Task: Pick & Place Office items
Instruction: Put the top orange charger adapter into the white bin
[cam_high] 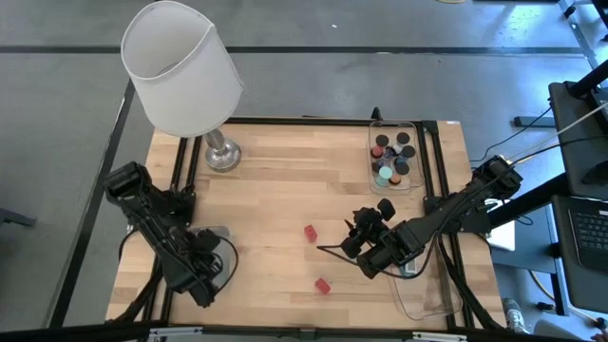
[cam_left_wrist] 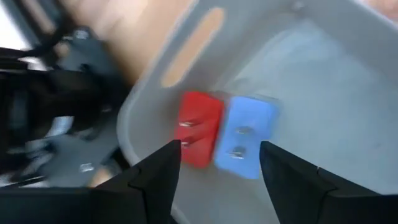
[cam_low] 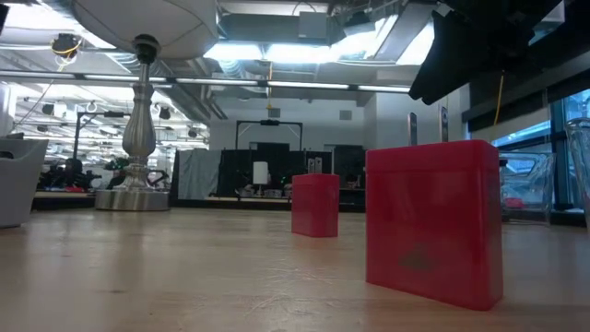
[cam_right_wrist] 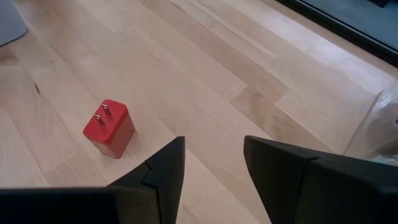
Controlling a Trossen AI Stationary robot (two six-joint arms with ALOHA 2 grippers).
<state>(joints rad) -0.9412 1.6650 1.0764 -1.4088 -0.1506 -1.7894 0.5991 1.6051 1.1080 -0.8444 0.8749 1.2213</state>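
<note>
Two small red blocks stand on the wooden table; the low view shows them close up. My right gripper hovers open to the right of them, and one two-pronged red block lies ahead of its fingers. My left gripper is open above a frosted tray near the table's left front. In that tray a red piece and a blue piece lie side by side beyond the fingers. Dark cylinders and a teal one sit in a clear tray.
A big white-shaded lamp stands on its metal base at the far left. A second clear tray sits at the near right edge under the right arm. A black frame runs round the table. Bare wood lies between the two arms.
</note>
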